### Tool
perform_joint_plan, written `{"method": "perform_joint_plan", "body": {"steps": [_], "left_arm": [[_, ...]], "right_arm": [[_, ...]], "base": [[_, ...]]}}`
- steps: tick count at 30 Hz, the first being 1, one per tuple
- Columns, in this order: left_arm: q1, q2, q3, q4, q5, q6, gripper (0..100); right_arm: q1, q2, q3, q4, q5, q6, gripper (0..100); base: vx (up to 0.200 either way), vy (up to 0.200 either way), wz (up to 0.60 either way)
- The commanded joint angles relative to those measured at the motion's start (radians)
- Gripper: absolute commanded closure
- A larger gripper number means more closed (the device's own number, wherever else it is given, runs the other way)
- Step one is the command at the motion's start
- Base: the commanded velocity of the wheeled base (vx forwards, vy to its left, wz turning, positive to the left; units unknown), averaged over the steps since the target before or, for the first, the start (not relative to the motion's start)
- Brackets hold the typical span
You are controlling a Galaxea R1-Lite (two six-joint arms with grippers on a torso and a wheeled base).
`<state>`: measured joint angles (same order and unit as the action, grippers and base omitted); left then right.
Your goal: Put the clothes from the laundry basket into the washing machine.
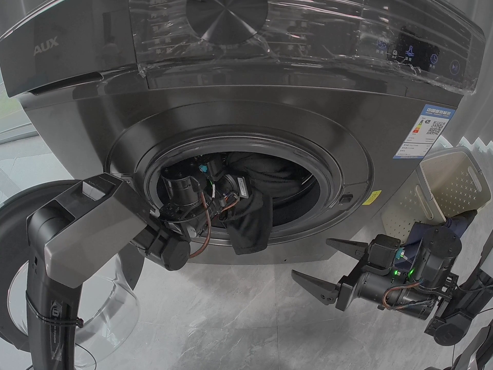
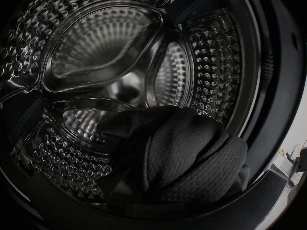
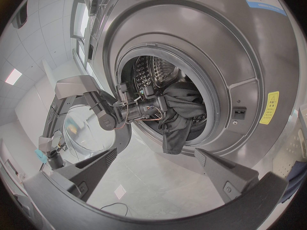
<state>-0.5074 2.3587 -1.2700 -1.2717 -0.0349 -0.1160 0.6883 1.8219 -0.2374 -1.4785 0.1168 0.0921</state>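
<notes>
Jaws spread wide and empty, my right gripper (image 1: 311,258) hangs low before the washer (image 1: 308,124), at about 4 o'clock from its mouth; I judge it is parked clear of the other arm. Basket (image 1: 452,181) stands at 3 o'clock, blue cloth (image 1: 458,221) at its lower edge. Black garment (image 1: 251,227) lies half in, with a flap drooping over the rim at 6 o'clock and the bulk bunched in the drum (image 2: 105,55). My left gripper (image 1: 240,188) sits in the mouth against the garment's 9 o'clock side; it grips the cloth.
</notes>
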Motion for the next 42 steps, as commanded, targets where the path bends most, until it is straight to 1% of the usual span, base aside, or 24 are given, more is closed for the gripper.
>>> {"method": "perform_joint_plan", "body": {"steps": [1, 2, 3, 4, 6, 8, 11, 16, 17, 20, 21, 22, 24, 30, 37, 42], "left_arm": [[0.012, 0.063, -0.141, 0.075, 0.006, -0.013, 100], [0.014, 0.067, -0.157, 0.089, 0.010, -0.013, 100], [0.020, 0.077, -0.206, 0.123, 0.024, -0.013, 100], [0.023, 0.082, -0.221, 0.132, 0.029, -0.014, 100], [0.030, 0.102, -0.296, 0.175, 0.050, -0.016, 100], [0.043, 0.113, -0.338, 0.201, 0.063, -0.024, 100], [0.044, 0.109, -0.341, 0.213, 0.064, -0.036, 100], [0.040, 0.103, -0.319, 0.222, 0.066, -0.037, 100], [0.037, 0.100, -0.307, 0.227, 0.064, -0.039, 0], [0.030, 0.071, -0.250, 0.249, 0.064, -0.044, 0], [0.030, 0.071, -0.250, 0.249, 0.064, -0.044, 0], [0.021, 0.042, -0.187, 0.304, 0.063, -0.044, 0], [0.015, 0.031, -0.152, 0.342, 0.059, -0.042, 0], [0.014, 0.033, -0.115, 0.397, 0.059, -0.041, 0], [0.014, 0.045, -0.144, 0.391, 0.058, -0.042, 0], [0.007, 0.033, -0.117, 0.361, 0.053, -0.042, 0]], "right_arm": [[0.000, 0.005, 0.000, 0.000, 0.001, 0.000, 0], [0.000, 0.005, 0.000, 0.000, 0.001, 0.000, 0], [0.002, 0.007, 0.001, 0.000, 0.000, 0.000, 0], [0.002, 0.007, 0.001, 0.000, 0.000, 0.000, 0], [0.004, 0.005, 0.000, 0.000, 0.000, 0.000, 0], [0.004, 0.005, 0.000, 0.000, 0.000, 0.000, 0], [0.002, 0.005, 0.000, 0.000, 0.001, 0.000, 0], [0.002, 0.005, -0.005, -0.002, 0.000, 0.000, 0], [0.002, 0.005, -0.010, -0.002, 0.000, 0.000, 0], [0.002, 0.004, -0.014, -0.002, 0.000, 0.000, 0], [0.002, 0.004, -0.014, -0.002, 0.000, 0.000, 0], [0.002, 0.005, -0.014, -0.002, 0.000, 0.000, 0], [0.002, 0.005, -0.014, -0.002, 0.000, 0.000, 0], [0.002, 0.005, -0.016, -0.002, 0.000, 0.000, 0], [0.002, 0.007, -0.016, -0.002, 0.000, 0.000, 0], [0.002, 0.005, -0.014, -0.002, 0.001, 0.000, 0]], "base": [[0.000, 0.000, 0.00], [0.000, 0.000, 0.00], [0.000, 0.000, 0.00], [0.000, 0.000, 0.00], [0.000, 0.000, 0.00], [0.000, 0.000, 0.00], [0.000, 0.000, 0.00], [0.000, 0.000, 0.00], [0.000, 0.000, 0.00], [0.000, 0.000, 0.00], [0.000, 0.000, 0.00], [0.000, 0.000, 0.00], [0.000, 0.000, 0.00], [0.000, 0.000, 0.00], [0.000, 0.000, 0.00], [0.000, 0.000, 0.00]]}}
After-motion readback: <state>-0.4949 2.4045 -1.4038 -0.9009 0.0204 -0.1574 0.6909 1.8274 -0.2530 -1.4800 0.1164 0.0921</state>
